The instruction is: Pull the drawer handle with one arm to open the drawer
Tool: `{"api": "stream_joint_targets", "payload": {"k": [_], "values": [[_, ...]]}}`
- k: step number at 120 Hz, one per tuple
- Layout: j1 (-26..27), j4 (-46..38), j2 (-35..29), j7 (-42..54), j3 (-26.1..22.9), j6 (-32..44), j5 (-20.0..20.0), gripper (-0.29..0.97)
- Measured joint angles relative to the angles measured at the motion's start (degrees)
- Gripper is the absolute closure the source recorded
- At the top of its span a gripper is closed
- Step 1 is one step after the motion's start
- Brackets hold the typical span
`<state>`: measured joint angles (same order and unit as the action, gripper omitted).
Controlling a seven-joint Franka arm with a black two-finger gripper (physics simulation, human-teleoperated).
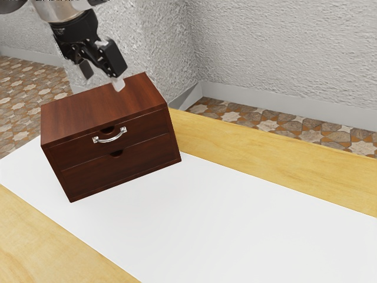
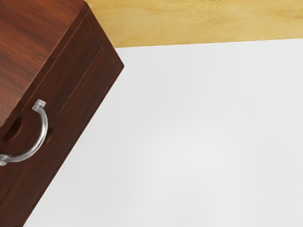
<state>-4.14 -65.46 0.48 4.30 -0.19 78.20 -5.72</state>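
A dark brown wooden cabinet (image 1: 100, 109) with two drawers stands on a white mat (image 1: 206, 218). The upper drawer (image 1: 106, 141) carries a curved silver handle (image 1: 109, 136) and sits flush with the front. My black gripper (image 1: 103, 76) hangs open just above the cabinet's back top edge, with nothing between its fingers. One light fingertip (image 1: 119, 84) is close to the cabinet's top. In the wrist view the cabinet (image 2: 42, 61) and its handle (image 2: 37, 135) lie off to one side of the hand, and the mat (image 2: 189, 142) is below it.
The lower drawer (image 1: 118, 168) has only a finger notch and is flush too. The mat lies on a light wooden table (image 1: 283, 153), (image 2: 199, 19). A rough grey wall (image 1: 277, 41) and a patterned tile floor (image 1: 306, 130) lie behind the table.
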Motion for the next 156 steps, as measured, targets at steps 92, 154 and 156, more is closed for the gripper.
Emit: {"api": "stream_joint_targets", "payload": {"k": [92,154,156], "values": [[-1.96,-25.11,-0.83,18.25,2.40,26.23,-10.64,0.00],[-3.71,-36.59,-3.50,23.24,6.77,39.49,-13.77,0.00],[-4.05,-36.73,-3.53,23.34,6.82,39.71,-13.80,0.00]]}}
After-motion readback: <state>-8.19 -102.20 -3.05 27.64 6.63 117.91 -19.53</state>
